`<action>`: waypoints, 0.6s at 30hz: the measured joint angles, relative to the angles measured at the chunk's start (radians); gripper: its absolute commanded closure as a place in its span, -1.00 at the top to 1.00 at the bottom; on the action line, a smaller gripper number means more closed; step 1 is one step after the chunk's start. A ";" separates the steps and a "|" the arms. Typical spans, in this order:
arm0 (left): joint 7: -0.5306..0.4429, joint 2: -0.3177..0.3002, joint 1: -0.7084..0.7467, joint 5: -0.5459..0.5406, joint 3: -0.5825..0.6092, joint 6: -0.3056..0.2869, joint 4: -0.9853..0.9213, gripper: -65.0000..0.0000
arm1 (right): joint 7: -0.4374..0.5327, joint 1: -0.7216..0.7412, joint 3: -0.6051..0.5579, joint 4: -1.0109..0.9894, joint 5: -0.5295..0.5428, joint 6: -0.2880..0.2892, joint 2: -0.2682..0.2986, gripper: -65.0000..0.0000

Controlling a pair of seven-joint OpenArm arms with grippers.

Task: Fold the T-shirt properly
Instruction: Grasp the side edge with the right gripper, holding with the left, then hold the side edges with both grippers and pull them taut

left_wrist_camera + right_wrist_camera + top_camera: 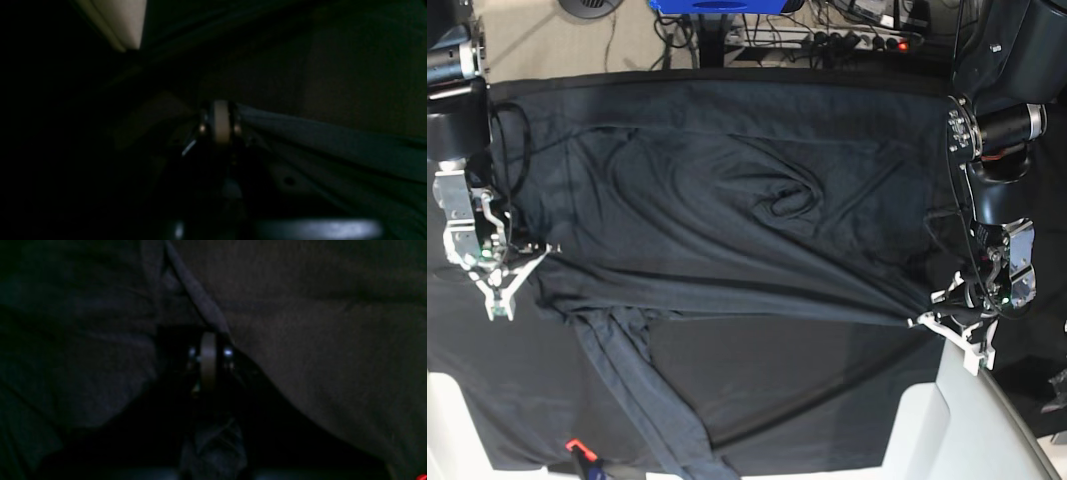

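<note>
One shirt (727,210), two grippers, one table cloth (807,380).

Nearest the camera in the base view, a long sleeve (642,400) of the shirt trails down toward 6 o'clock, over the darker table cloth that covers the near part of the table. A small red and black object (579,452) lies at about 7 o'clock near the bottom edge; what it is cannot be told.

Farther in, at 9 o'clock, the right gripper (519,262) has its jaws pressed together on the shirt's edge; the cloth runs away from it toward 3 o'clock. In the right wrist view the right gripper (208,353) shows its pads (208,350) closed, with a fold of dark fabric rising from them toward 12 o'clock.

At 4 o'clock in the base view, the left gripper (932,318) is likewise closed on the shirt's opposite edge, and the fabric is pulled to a point there. In the left wrist view the left gripper (221,125) pinches a hem that runs off toward 4 o'clock.

Between the two grippers the shirt spreads across the table toward 12 o'clock, with a small rumple (789,200) near its middle.
</note>
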 measured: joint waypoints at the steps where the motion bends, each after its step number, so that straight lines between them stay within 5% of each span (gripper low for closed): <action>1: 0.000 0.000 0.000 0.000 0.000 0.000 0.000 -1.00 | 0.010 0.000 0.000 0.000 0.000 0.000 0.000 -1.00; 18: 0.004 0.002 0.000 0.000 0.000 0.000 0.000 -1.00 | 0.065 0.090 -0.005 -0.099 0.002 0.005 0.048 -1.00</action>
